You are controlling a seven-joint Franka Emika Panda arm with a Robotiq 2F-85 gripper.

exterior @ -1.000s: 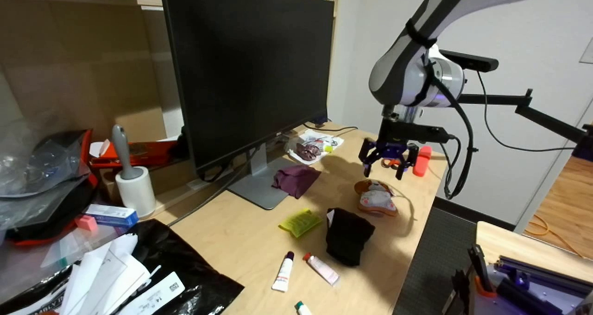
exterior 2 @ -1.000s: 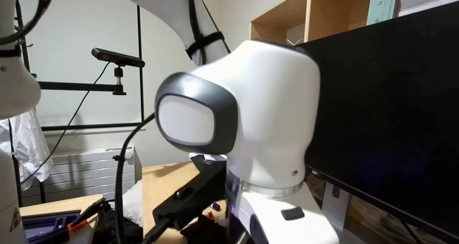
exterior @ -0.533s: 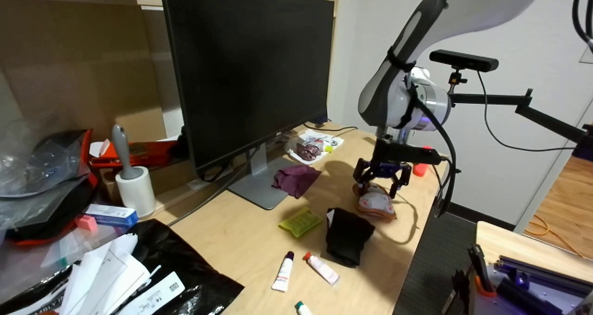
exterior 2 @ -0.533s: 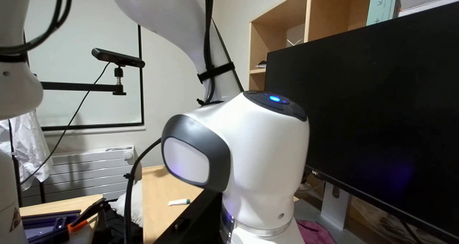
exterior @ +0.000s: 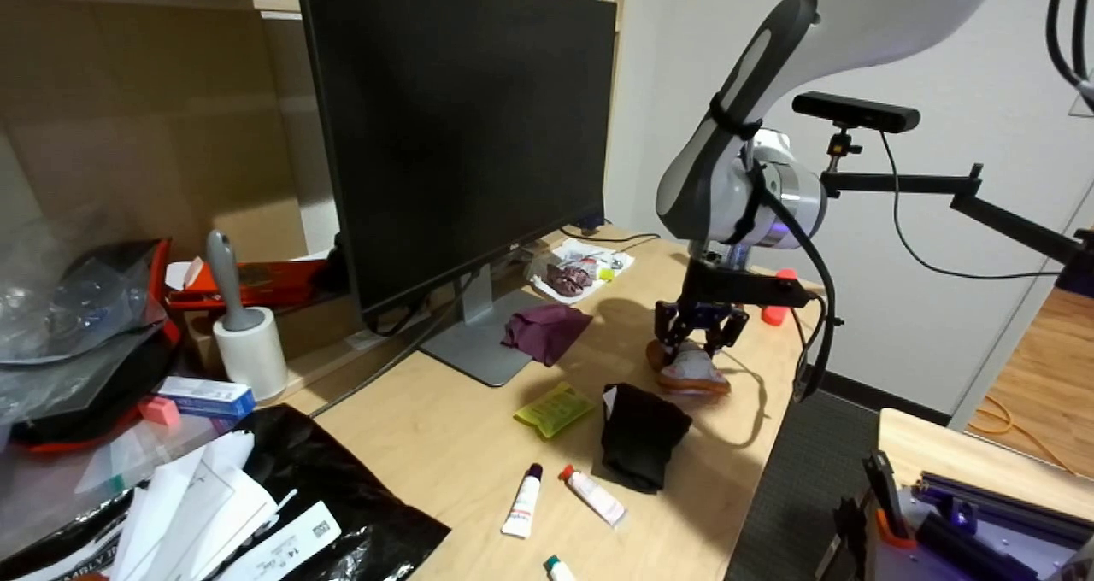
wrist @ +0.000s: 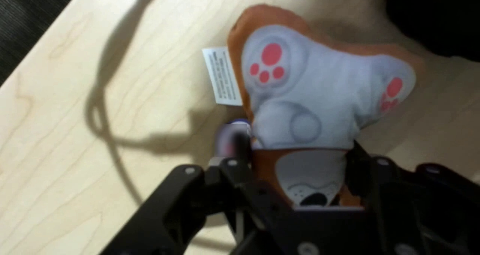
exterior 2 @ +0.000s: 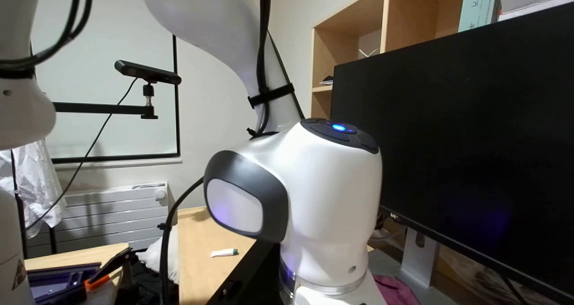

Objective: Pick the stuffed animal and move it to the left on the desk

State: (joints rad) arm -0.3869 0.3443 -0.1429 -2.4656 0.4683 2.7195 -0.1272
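The stuffed animal [exterior: 692, 371] is orange-brown and white, on the desk [exterior: 453, 444] in an exterior view. In the wrist view, the stuffed animal [wrist: 311, 101] lies with its pink-spotted paws toward the top and its dog face toward the gripper's base. My gripper [exterior: 692, 352] points down over it. In the wrist view, the gripper [wrist: 300, 153] has one finger on each side of the toy's middle, pressed against it. The toy looks squeezed between them. Part of its head is hidden by the gripper. The toy and the fingers are hidden in an exterior view by the arm [exterior 2: 332, 197].
A black cloth item [exterior: 643, 437] lies close beside the toy. A yellow packet [exterior: 554, 410], small tubes [exterior: 594, 497] and a purple cloth [exterior: 547, 331] lie on the desk. A large monitor [exterior: 470, 137] stands behind. A red object [exterior: 776, 308] lies near the desk's edge.
The arm has come down onto the stuffed animal. Over the last half second the fingers have moved closer together around it, and the toy has bunched up slightly.
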